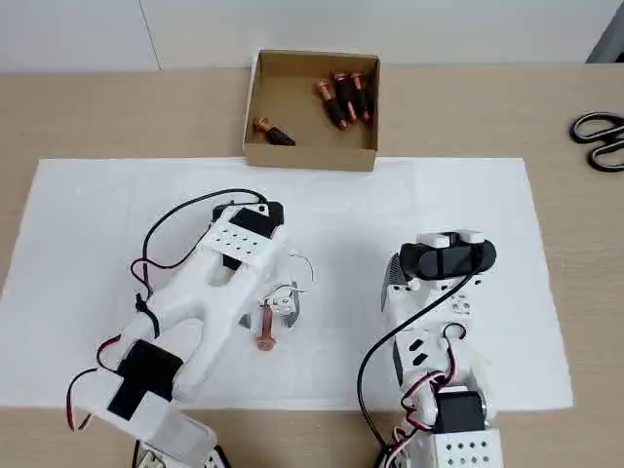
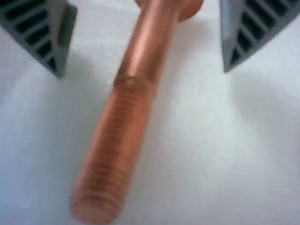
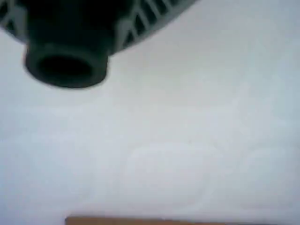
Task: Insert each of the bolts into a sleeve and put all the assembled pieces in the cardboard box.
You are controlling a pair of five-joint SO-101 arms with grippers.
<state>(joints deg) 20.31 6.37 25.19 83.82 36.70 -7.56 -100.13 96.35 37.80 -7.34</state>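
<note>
**Two arms at a table, one bolt and one sleeve in reach**

The table (image 1: 97,107) carries a white sheet (image 1: 487,214), on which both arms work. The left arm (image 1: 205,292) is stretched low over the sheet. The right arm (image 1: 434,292) stands folded beside it, well apart from it.

The cardboard box (image 1: 312,156) sits on the table beyond both pincers, just past the far edge of the sheet. It holds a cluster of assembled pieces (image 1: 346,97) in one corner and a single assembled piece (image 1: 273,132) near the opposite wall. A pair of scissors (image 1: 600,136) lies on the table far out to the side of the right arm.

The left pincer (image 2: 143,68) is released: its two ribbed fingers (image 2: 51,33) stand wide on either side of a copper bolt (image 2: 126,126) without touching it. The bolt stands upright on the sheet between them, with its head down and its threaded end pointing up.

The right pincer (image 3: 93,33) grasps a black sleeve (image 3: 65,63), which is held clear above the sheet against a ribbed finger (image 3: 145,18). The sleeve's open bore faces the wrist camera.
</note>
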